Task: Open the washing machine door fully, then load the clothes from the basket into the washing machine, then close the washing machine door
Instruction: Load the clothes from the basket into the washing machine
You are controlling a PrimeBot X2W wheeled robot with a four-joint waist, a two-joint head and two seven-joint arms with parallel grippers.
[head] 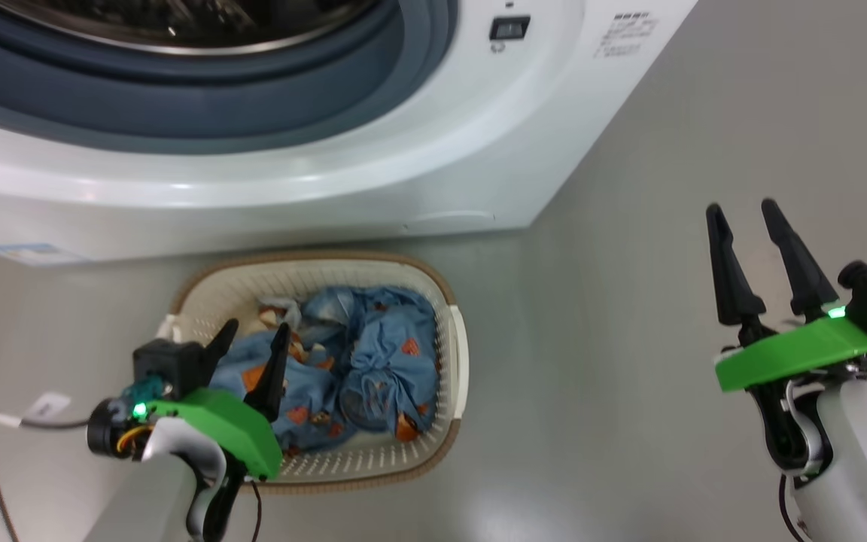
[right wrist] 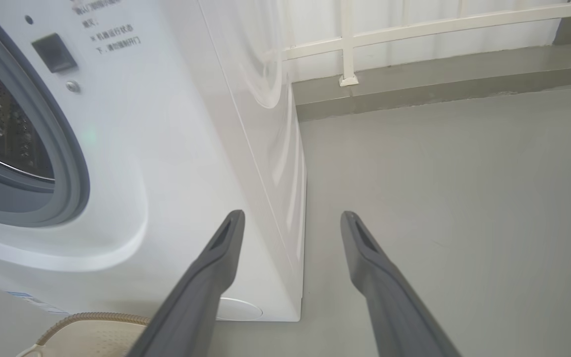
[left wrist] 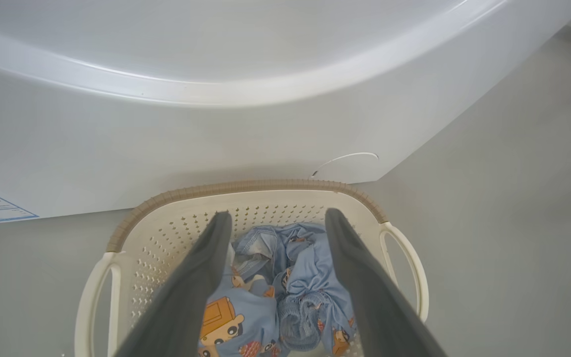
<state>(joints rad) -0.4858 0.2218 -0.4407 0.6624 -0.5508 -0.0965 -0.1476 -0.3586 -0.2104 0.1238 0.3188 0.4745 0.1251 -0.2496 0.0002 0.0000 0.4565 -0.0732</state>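
On grey floor [head: 614,339] beside washing machine [head: 328,196], basket [head: 313,275]; left pincer [head: 258,325], right pincer [head: 740,207] agape, empty.

Smooth grey floor [head: 614,361], big white washing machine [head: 373,188] stood on it, cream perforated basket [head: 313,280] with brown rim set down on the floor just before the machine's lower front.

My left gripper [head: 257,325] and right gripper [head: 740,205] look alike: two long, tapering matt-black fingers [left wrist: 186,297] on a bright green plastic mount [head: 795,350], each with a small green light [head: 837,311] glowing. There's a boxy black camera block [head: 166,365] beside each. The forearm shells [head: 862,436] are glossy white. At my left wrist I see yellow wires [head: 129,440] and a thin dark cable [head: 65,425] with a white tag [head: 46,406].
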